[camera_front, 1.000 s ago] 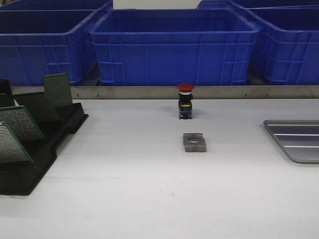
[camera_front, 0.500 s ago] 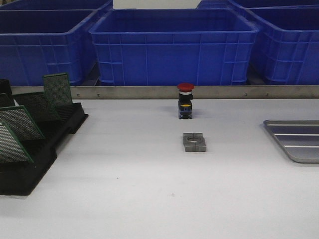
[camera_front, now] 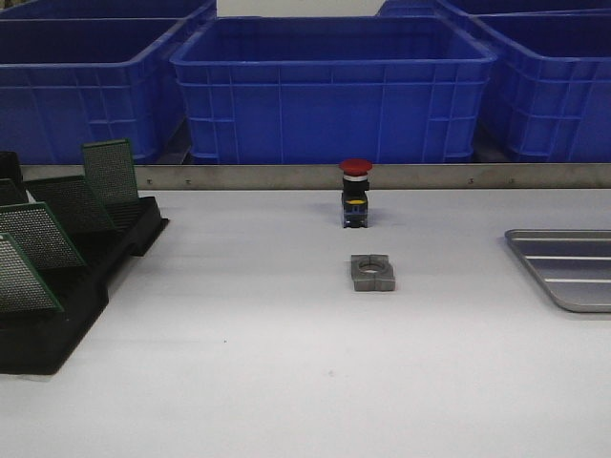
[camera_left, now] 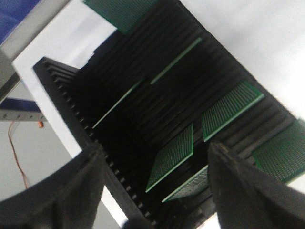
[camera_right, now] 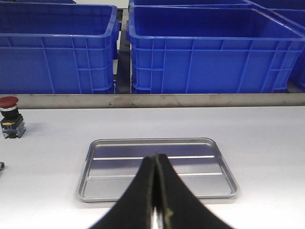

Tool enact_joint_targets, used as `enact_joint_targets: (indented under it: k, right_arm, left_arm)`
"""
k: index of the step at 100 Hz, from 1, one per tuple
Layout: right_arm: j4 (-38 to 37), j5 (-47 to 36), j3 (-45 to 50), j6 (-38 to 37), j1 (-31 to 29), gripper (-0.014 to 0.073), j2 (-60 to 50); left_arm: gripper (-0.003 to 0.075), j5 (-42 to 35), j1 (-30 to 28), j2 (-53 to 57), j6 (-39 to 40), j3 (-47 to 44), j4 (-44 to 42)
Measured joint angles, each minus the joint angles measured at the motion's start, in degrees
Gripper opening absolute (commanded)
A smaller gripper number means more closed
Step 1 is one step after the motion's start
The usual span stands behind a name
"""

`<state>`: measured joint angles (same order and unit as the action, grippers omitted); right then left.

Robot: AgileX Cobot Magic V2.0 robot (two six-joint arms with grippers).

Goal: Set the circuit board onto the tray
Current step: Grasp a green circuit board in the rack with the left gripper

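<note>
Several green circuit boards (camera_front: 38, 237) stand tilted in the slots of a black rack (camera_front: 57, 324) at the table's left. The silver tray (camera_front: 573, 272) lies empty at the right edge. Neither gripper shows in the front view. In the left wrist view my left gripper (camera_left: 155, 191) is open and empty, hovering over the rack (camera_left: 71, 95), with a board (camera_left: 174, 155) between and beyond its fingers (camera_left: 243, 186). In the right wrist view my right gripper (camera_right: 156, 162) is shut and empty, just in front of the tray (camera_right: 86, 186).
A red push-button switch (camera_front: 355, 194) and a grey metal block (camera_front: 372, 273) sit mid-table. Large blue bins (camera_front: 334, 86) stand behind a metal rail (camera_front: 286, 176) at the table's far edge. The switch also shows in the right wrist view (camera_right: 9, 117).
</note>
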<state>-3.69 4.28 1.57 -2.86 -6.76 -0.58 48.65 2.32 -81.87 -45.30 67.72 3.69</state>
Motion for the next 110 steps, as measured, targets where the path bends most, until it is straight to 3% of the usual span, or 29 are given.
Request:
enact_joint_targets:
  k: [17, 31, 71, 110]
  right_arm:
    - [0.0, 0.0, 0.0, 0.0, 0.0, -0.0061, 0.0]
    - [0.0, 0.0, 0.0, 0.0, 0.0, -0.0061, 0.0]
    - [0.0, 0.04, 0.0, 0.0, 0.0, -0.0061, 0.0]
    - [0.0, 0.04, 0.0, 0.0, 0.0, -0.0061, 0.0]
  left_arm:
    - [0.0438, -0.23, 0.0, -5.25, -17.36, 0.11, 0.23]
    - [0.0439, -4.14, 0.0, -8.76, -24.09, 0.11, -0.39]
    - [0.0438, -14.12, 0.0, -15.78, -25.88, 0.23, -6.94]
    - [0.0438, -20.68, -0.21, -20.92, -25.96, 0.33, -7.56]
